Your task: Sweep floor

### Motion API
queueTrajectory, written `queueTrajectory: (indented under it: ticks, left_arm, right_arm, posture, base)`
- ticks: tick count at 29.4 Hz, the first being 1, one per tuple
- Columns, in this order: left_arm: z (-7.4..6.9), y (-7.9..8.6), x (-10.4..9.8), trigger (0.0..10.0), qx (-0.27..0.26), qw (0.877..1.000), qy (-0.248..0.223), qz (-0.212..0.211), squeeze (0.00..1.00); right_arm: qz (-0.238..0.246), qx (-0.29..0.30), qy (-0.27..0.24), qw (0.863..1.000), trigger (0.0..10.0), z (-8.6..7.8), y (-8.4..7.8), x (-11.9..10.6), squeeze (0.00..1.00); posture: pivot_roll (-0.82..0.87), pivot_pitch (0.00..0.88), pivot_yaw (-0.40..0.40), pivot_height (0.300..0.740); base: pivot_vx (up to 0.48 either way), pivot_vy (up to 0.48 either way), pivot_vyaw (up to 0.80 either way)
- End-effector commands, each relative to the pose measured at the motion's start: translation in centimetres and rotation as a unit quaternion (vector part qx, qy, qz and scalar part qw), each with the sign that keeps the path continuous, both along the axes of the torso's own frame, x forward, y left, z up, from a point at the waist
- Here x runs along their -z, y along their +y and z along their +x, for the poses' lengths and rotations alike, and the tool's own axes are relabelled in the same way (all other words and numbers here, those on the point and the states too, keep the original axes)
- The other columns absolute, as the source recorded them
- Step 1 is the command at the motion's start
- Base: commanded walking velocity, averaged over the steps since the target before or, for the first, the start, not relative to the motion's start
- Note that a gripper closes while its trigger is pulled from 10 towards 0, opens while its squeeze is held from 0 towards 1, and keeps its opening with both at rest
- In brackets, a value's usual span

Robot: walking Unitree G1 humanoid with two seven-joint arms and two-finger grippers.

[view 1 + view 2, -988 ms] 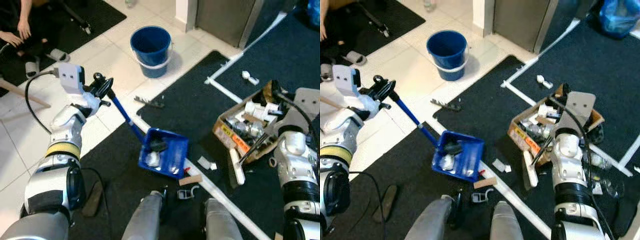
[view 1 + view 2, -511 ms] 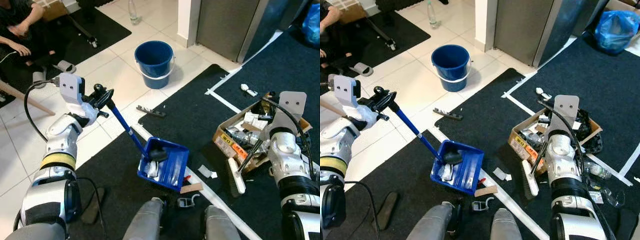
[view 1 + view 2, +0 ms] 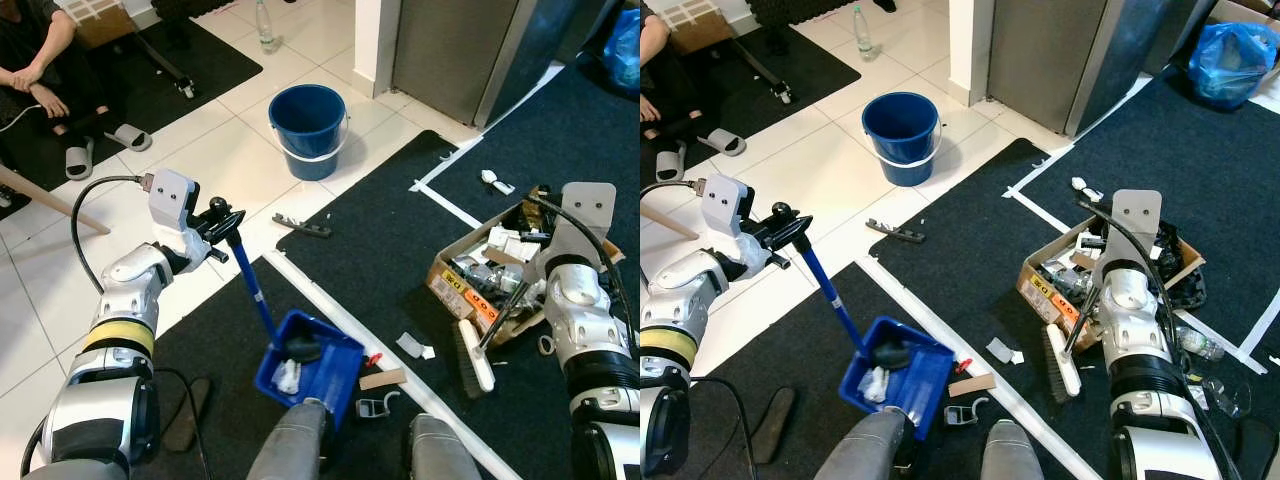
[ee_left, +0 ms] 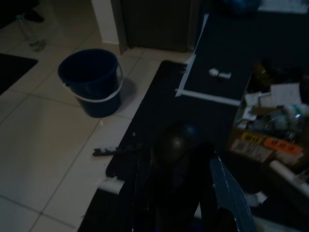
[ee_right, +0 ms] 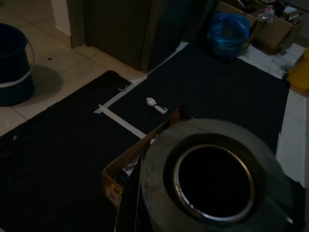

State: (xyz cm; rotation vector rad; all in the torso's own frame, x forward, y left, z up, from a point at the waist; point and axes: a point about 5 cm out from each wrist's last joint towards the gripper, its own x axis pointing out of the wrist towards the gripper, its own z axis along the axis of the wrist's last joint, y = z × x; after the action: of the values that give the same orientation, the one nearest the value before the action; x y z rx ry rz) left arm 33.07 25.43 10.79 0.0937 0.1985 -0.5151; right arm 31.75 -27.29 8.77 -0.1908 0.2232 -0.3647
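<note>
Left eye view: sweeping partly done, litter remains

Some debris already lies in the blue dustpan point(image 3: 308, 368), which sits on the dark carpet just before the robot's legs. The left gripper point(image 3: 222, 222) is clamped around the top of its long handle. The right gripper point(image 3: 1092, 300) grips the brush point(image 3: 1061, 362), head down by the cardboard box point(image 3: 1110, 262) of clutter. Paper scraps point(image 3: 412, 346) and a wood chip point(image 3: 381, 379) are still unswept. The blue bucket point(image 3: 307, 115) on the tiles looks empty.
</note>
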Motion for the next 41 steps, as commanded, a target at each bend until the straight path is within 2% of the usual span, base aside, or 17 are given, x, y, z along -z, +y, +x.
queueTrajectory:
  ticks: [1,13,18,22,23,28,33,38,40,41]
  left_arm:
    - [-0.1,0.7,-0.5,10.0,0.001,1.0,-0.01,0.03,0.0]
    - [0.7,0.0,-1.1,10.0,-0.012,0.997,-0.04,0.062,0.0]
    - [0.8,0.9,-1.7,10.0,-0.041,0.994,-0.061,0.078,0.0]
    - [1.2,2.1,-3.2,10.0,-0.102,0.985,-0.111,0.082,0.0]
    - [1.2,2.1,-3.2,10.0,-0.102,0.985,-0.111,0.082,0.0]
    - [1.5,1.4,-3.3,10.0,-0.111,0.984,-0.128,0.061,0.0]
    - [2.0,0.0,-3.7,10.0,-0.105,0.982,-0.155,0.029,0.0]
    - [2.5,-1.3,-3.7,10.0,-0.088,0.984,-0.153,-0.004,0.0]
    - [2.6,-2.3,-3.1,10.0,-0.064,0.988,-0.137,-0.007,0.0]
    - [2.6,-2.3,-3.1,10.0,-0.064,0.988,-0.137,-0.007,0.0]
  right_arm:
    - [-0.018,0.025,0.031,0.999,10.0,-1.2,-1.2,1.0,0.0]
    - [-0.011,0.032,0.024,0.999,10.0,-1.8,-1.4,1.2,0.0]
    - [-0.011,0.03,0.019,0.999,10.0,-2.1,-1.2,1.2,0.0]
    - [-0.013,0.022,0.011,1.0,10.0,-2.1,-1.0,1.1,0.0]
    - [-0.013,0.022,0.011,1.0,10.0,-2.1,-1.0,1.1,0.0]
    - [-0.016,0.013,0.006,1.0,10.0,-2.2,-0.6,1.0,0.0]
    - [-0.022,0.011,0.005,1.0,10.0,-2.6,-0.5,1.0,0.0]
    - [-0.025,0.011,0.007,1.0,10.0,-3.0,-0.5,1.2,0.0]
    - [-0.025,0.009,0.01,1.0,10.0,-3.2,-0.4,1.3,0.0]
    - [-0.025,0.009,0.01,1.0,10.0,-3.2,-0.4,1.3,0.0]
  posture:
    - [0.04,0.077,0.048,0.74]
    - [0.03,0.093,0.051,0.74]
    - [0.03,0.102,0.045,0.74]
    - [0.02,0.105,0.042,0.74]
    - [0.02,0.105,0.042,0.74]
    - [0.02,0.111,0.04,0.74]
    - [0.01,0.141,0.035,0.74]
    - [0.0,0.164,0.036,0.74]
    - [0.0,0.17,0.036,0.74]
    - [0.0,0.17,0.036,0.74]
  base:
    - [0.0,0.0,0.0]
    - [0.0,0.0,0.0]
    - [0.0,0.0,0.0]
    - [0.0,0.0,0.0]
    - [0.0,0.0,0.0]
    - [0.0,0.0,0.0]
    - [0.0,0.0,0.0]
    - [0.0,0.0,0.0]
    - [0.0,0.0,0.0]
    - [0.0,0.0,0.0]
